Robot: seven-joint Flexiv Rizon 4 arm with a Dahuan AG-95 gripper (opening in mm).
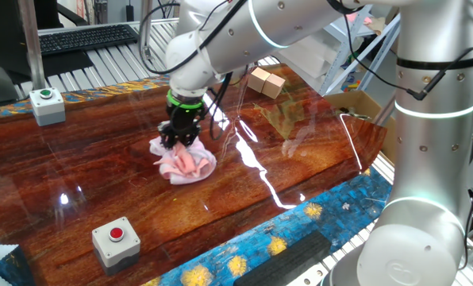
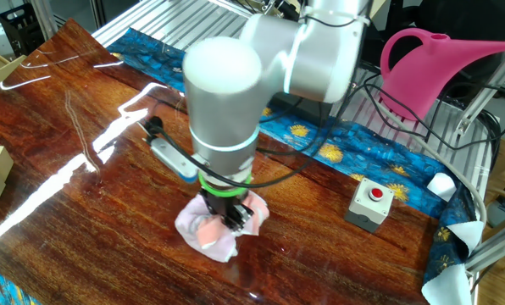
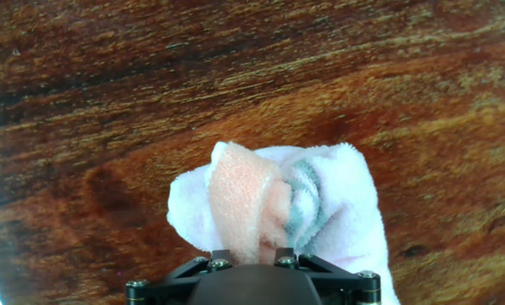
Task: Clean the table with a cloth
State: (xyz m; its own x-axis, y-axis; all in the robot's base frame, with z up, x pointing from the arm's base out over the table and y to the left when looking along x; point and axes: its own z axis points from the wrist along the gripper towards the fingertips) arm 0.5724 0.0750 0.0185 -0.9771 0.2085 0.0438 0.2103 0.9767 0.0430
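The cloth (image 1: pixel 186 162) is a crumpled pale pink and white rag on the glossy reddish-brown table (image 1: pixel 78 183). My gripper (image 1: pixel 179 141) points straight down onto its top and is shut on a raised fold of it. The other fixed view shows the cloth (image 2: pixel 212 233) bunched under the gripper (image 2: pixel 230 217). In the hand view the pink and white cloth (image 3: pixel 278 203) fills the space between the fingers (image 3: pixel 221 254), pressed on the table (image 3: pixel 108 102).
A grey box with a red button (image 1: pixel 119 241) stands near the front edge, also in the other fixed view (image 2: pixel 372 203). A green-button box (image 1: pixel 48 105) is at the back left. Wooden blocks (image 1: pixel 266 81) sit at the far side. A pink watering can (image 2: pixel 430 68) stands beyond the table.
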